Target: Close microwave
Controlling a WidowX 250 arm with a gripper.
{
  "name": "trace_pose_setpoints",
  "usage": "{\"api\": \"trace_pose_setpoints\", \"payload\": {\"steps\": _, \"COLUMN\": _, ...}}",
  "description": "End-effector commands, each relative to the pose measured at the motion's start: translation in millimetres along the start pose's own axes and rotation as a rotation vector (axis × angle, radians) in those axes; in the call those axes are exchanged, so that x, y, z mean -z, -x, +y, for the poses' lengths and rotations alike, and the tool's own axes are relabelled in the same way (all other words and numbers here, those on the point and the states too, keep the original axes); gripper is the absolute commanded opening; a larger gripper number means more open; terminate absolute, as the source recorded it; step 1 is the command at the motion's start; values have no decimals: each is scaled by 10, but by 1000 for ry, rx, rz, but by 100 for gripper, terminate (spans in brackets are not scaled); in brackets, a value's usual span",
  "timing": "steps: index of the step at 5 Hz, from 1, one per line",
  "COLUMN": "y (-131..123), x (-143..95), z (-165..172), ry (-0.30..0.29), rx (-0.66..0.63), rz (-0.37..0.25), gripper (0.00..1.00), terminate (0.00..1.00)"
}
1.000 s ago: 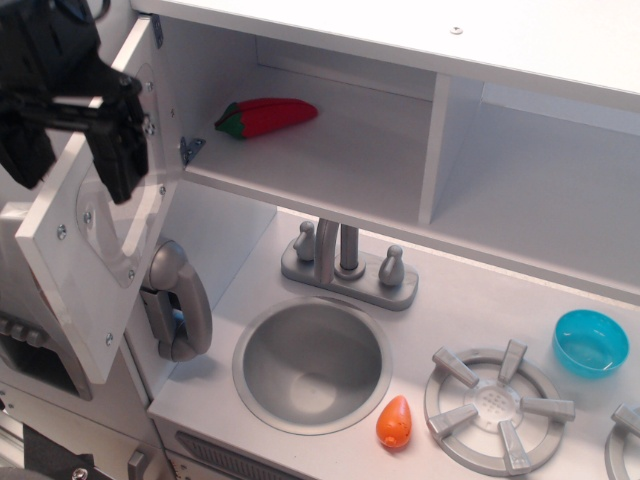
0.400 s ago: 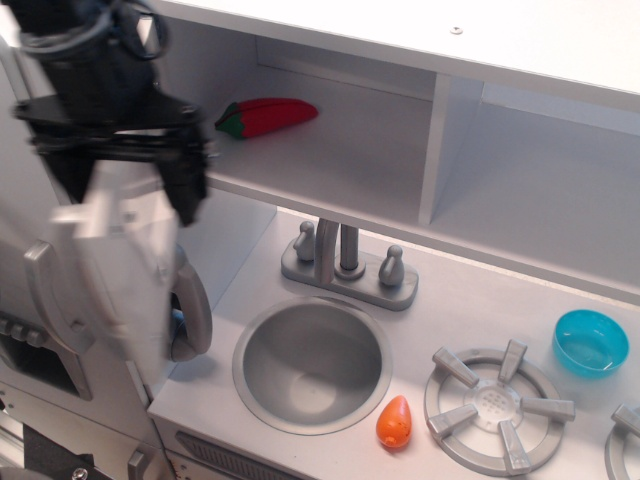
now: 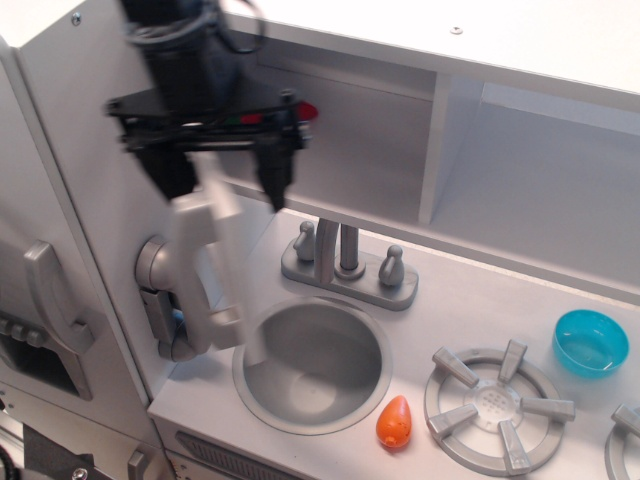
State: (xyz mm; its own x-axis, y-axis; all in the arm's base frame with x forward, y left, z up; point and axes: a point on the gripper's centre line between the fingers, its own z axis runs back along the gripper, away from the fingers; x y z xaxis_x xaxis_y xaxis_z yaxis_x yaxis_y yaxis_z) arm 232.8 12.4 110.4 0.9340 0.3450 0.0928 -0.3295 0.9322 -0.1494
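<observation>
The microwave (image 3: 370, 150) is the white cabinet compartment at the upper left. Its door (image 3: 225, 265) is blurred and stands nearly edge-on to me, partway swung over the compartment's opening, with its grey vertical handle (image 3: 187, 270) facing left. My black gripper (image 3: 218, 185) hangs over the door's top edge. Its two fingers (image 3: 275, 170) are spread wide, one on each side of the door, gripping nothing. A red plush pepper (image 3: 304, 110) lies inside the compartment, mostly hidden behind the gripper.
A grey toy phone handset (image 3: 160, 305) hangs on the side wall behind the door. Below are a round sink (image 3: 312, 365), a faucet (image 3: 347, 260), an orange toy carrot (image 3: 394, 421), a stove burner (image 3: 497, 405) and a blue bowl (image 3: 590, 342). A grey handle (image 3: 50, 300) shows at far left.
The door has swung from wide open at the left toward the compartment. My gripper has moved right along with the door's top edge and now covers most of the pepper.
</observation>
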Motion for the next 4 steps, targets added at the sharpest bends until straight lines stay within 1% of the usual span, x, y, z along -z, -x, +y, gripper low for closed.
{"api": "trace_pose_setpoints", "payload": {"steps": 1, "y": -304, "x": -228, "z": -415, "ry": 9, "rx": -96, "rz": -93, "gripper": 100, "terminate": 0}}
{"api": "trace_pose_setpoints", "payload": {"steps": 2, "y": -340, "x": -437, "z": -571, "ry": 34, "rx": -134, "rz": -123, "gripper": 100, "terminate": 0}}
{"api": "trace_pose_setpoints", "payload": {"steps": 3, "y": -233, "x": -737, "z": -655, "ry": 96, "rx": -107, "rz": -105, "gripper": 100, "terminate": 0}}
{"api": "trace_pose_setpoints", "payload": {"steps": 4, "y": -28, "x": -709, "z": -512, "ry": 25, "rx": -40, "rz": -57, "gripper": 100, "terminate": 0}}
